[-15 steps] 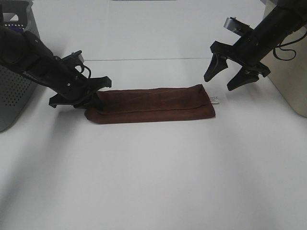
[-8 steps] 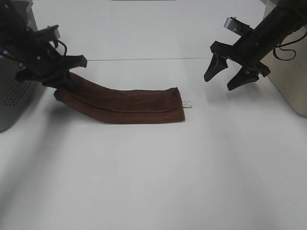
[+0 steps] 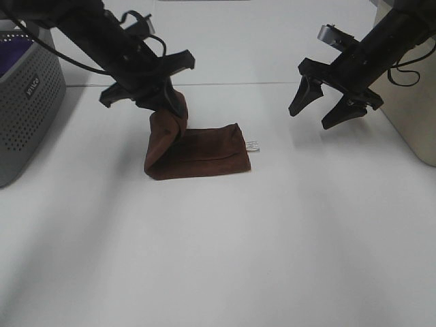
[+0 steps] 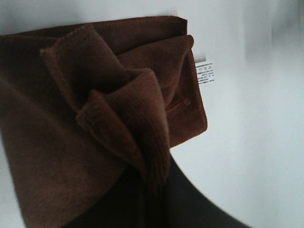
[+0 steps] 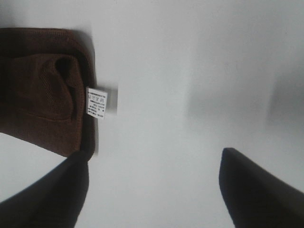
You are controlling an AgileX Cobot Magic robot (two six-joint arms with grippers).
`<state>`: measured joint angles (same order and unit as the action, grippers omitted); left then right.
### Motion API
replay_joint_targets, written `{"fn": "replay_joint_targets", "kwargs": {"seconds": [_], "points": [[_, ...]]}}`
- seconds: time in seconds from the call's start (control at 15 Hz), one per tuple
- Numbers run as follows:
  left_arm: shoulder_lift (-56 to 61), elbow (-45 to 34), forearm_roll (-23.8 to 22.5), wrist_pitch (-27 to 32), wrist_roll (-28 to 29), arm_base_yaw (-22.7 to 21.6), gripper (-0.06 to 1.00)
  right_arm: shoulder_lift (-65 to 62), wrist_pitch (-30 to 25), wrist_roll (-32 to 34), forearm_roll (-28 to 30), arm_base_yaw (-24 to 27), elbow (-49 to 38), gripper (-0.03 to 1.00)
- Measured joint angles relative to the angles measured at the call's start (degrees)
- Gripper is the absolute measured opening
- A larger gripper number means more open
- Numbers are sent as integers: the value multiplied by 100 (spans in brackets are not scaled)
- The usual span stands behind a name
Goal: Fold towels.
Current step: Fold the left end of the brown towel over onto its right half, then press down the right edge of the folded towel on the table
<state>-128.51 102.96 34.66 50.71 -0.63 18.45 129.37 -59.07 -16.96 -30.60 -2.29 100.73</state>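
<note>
One dark reddish-brown towel (image 3: 197, 153) sits left of the middle of the bench (image 3: 272, 238). Its right end, marked by the white tag (image 3: 253, 145), lies flat in doubled layers, while its left end is pinched tight in the left end effector (image 3: 163, 101) and held raised above the flat part. To fold well, I judge the held end should travel right, low and level, until its edge sits over the tagged edge. It should then come down before the jaws let go, so the layers meet squarely rather than bunching like the cloth gathered at the grip. The right end effector (image 3: 310, 117) hangs with jaws wide, holding nothing, right of and beyond the towel, well apart from it; it could steady the tagged end.
</note>
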Motion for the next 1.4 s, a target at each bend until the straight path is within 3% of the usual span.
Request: {"fn": "replay_joint_targets", "kwargs": {"seconds": [0.13,0.33,0.53,0.73,0.87,1.07,1.4], "points": [[-487,430,29,-63,367,218,12,0,-11,0,-6,0,0,72],[-877,888,361,-229,596,493,50,0,-23,0,-74,0,0,72],[-877,917,825,-556,493,642,67,0,-40,0,-275,0,0,72],[-728,934,785,-584,-155,567,69,0,-246,-252,-945,-17,0,72],[-430,945,298,-590,-401,103,69,0,-413,-722,-1599,-315,0,72],[-264,945,-57,-556,-407,-395,69,0,-304,-980,-2108,-980,0,72],[-258,945,-143,-252,-407,-974,69,435,-97,-1455,-3466,-1644,0,72]]}}
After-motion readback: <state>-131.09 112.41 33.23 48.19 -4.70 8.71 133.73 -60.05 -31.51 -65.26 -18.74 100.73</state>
